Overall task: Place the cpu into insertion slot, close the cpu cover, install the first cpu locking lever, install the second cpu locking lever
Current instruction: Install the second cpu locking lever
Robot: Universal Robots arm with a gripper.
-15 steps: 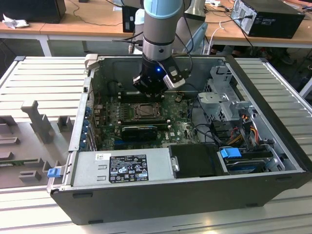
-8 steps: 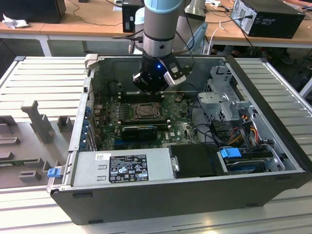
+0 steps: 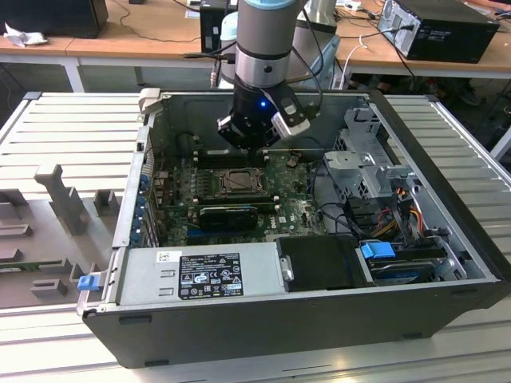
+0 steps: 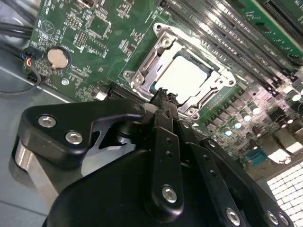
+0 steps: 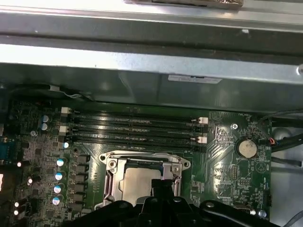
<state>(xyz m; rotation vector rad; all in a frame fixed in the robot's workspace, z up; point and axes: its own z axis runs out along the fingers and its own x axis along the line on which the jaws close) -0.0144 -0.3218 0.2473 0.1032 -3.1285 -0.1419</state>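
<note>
- The gripper (image 4: 163,97) hovers just above the insertion slot (image 3: 239,182), jaws pressed together, holding nothing.
- The cpu (image 4: 183,75) lies seated in the slot.
- The cpu cover (image 5: 110,182) frames it on the green motherboard (image 5: 234,156).

One cpu (image 5: 138,182) sits in one slot (image 5: 110,185) under one cover (image 5: 176,166). Four long memory slots (image 5: 135,127) lie beside it, and one coin battery (image 5: 246,149).

PSU (image 3: 204,273), coin cell (image 5: 246,149), RAM slots (image 5: 135,126).
</note>
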